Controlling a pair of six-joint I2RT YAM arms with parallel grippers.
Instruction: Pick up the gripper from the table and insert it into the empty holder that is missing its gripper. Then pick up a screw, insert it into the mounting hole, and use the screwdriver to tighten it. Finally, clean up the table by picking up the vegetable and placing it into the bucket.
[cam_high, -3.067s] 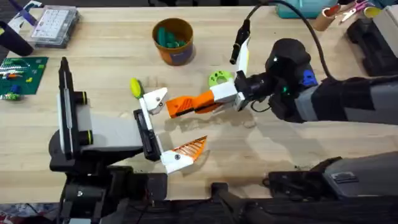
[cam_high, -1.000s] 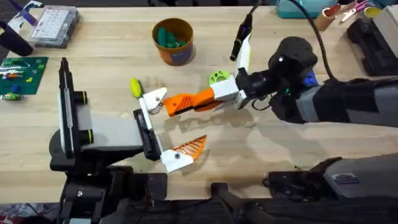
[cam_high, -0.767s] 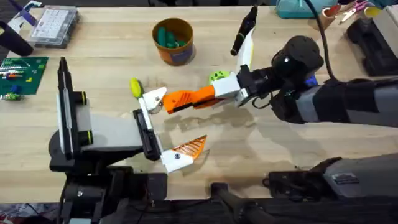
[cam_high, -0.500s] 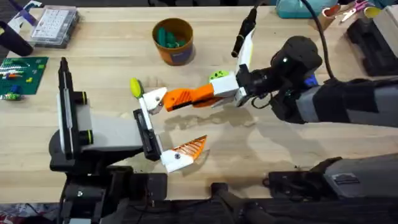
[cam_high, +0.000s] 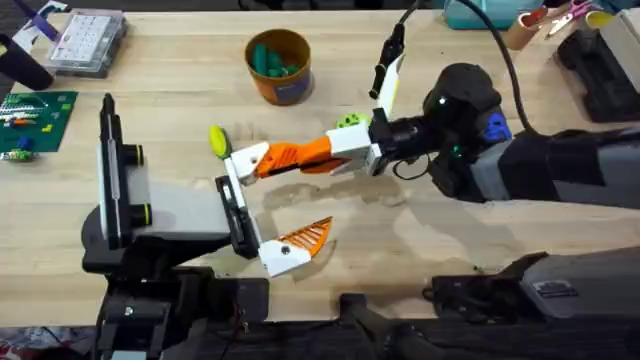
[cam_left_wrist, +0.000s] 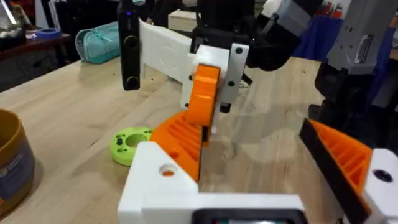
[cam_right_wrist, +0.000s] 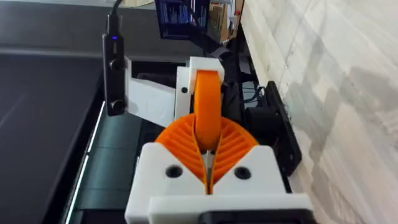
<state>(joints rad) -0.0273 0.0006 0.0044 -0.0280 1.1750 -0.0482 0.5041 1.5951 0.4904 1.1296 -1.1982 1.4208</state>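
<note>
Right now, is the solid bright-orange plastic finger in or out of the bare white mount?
In, or partly: the finger's tip meets the white mount; right gripper grips it. Depth unclear.

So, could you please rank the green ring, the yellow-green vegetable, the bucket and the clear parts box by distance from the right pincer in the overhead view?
1. Green ring: right beside the right pincer, just behind it.
2. Bucket: farther back, toward the table's far edge.
3. Yellow-green vegetable: past the holder, leftward; close to the bucket's distance, so these two are nearly tied.
4. Clear parts box: far left corner.
</note>
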